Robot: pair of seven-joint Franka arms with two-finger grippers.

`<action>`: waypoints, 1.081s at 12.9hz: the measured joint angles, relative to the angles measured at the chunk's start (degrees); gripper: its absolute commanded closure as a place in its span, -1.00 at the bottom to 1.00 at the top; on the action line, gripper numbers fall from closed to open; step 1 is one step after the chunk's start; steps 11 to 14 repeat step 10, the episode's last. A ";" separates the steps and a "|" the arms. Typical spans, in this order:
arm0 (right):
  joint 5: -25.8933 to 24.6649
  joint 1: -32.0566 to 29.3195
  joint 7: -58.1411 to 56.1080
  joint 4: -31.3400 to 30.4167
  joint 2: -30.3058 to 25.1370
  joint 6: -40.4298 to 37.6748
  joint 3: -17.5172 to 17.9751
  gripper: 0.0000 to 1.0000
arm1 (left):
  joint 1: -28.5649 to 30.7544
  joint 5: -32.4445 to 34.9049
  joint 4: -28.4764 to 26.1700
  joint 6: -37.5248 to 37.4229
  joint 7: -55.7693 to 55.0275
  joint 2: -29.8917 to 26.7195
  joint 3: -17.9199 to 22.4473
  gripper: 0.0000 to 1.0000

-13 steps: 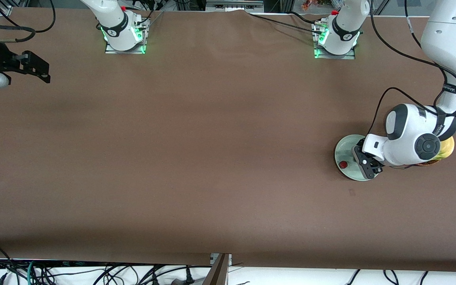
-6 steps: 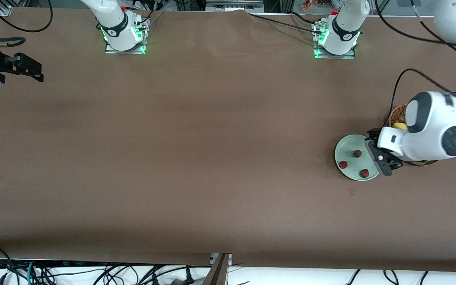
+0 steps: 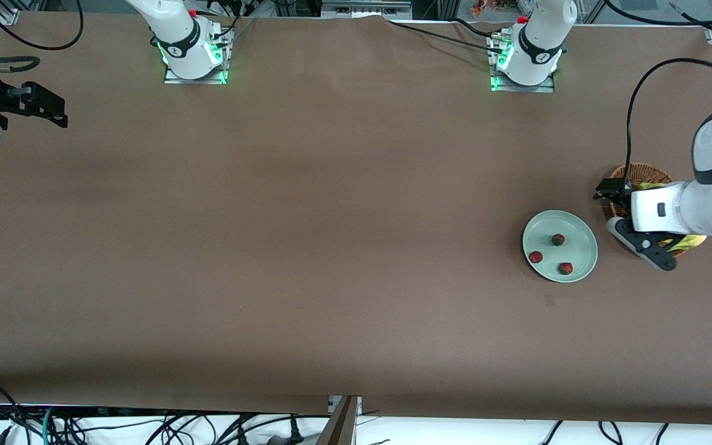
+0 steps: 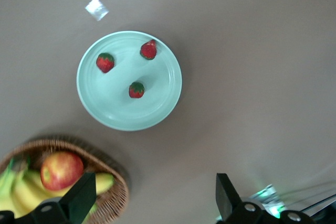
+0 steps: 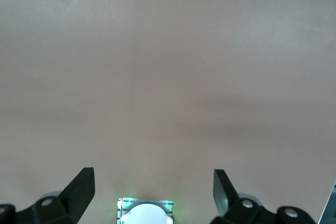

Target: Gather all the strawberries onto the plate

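Observation:
The pale mint-green plate (image 3: 581, 238) lies toward the left arm's end of the table. Three strawberries rest in it, apart from each other: one (image 3: 557, 239) nearest the robots, one (image 3: 536, 256), and one (image 3: 565, 268) nearest the front camera. The left wrist view shows the plate (image 4: 113, 111) with the same berries (image 4: 105, 62) (image 4: 148, 50) (image 4: 136, 89). My left gripper (image 3: 628, 222) hangs open and empty over the basket's edge beside the plate; its wrist view shows it (image 4: 153, 182) wide apart. My right gripper (image 3: 53, 111) waits open at the table's other end (image 5: 153, 174).
A brown wicker basket (image 3: 640, 170) stands beside the plate, holding a red-yellow apple (image 4: 61, 170) and bananas (image 4: 13, 195). A small pale square mark (image 4: 97, 9) lies on the brown table (image 3: 331, 216) just nearer the front camera than the plate. The arm bases line the edge by the robots.
My left gripper opened over the plate, leaving a strawberry in it, then lifted and drew back over the basket. All three berries now show. The right arm shifted slightly, then held still.

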 measured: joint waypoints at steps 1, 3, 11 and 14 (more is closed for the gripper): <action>0.00 0.00 0.00 0.00 0.00 0.00 0.00 -1.00 | -0.86 -0.03 1.97 -1.31 -3.95 -0.78 0.02 -1.00; 0.00 0.00 0.00 0.02 -0.01 0.00 -0.01 -1.00 | -3.89 -0.94 3.14 -1.46 -8.91 -5.32 2.93 -1.00; 0.00 0.02 0.00 0.02 -0.01 0.00 0.03 -1.00 | -16.06 -3.90 -13.75 7.48 -28.56 -23.93 19.33 -1.00; 0.00 0.02 0.00 0.02 -0.01 0.00 0.03 -1.00 | -16.06 -3.90 -13.75 7.48 -28.56 -23.93 19.33 -1.00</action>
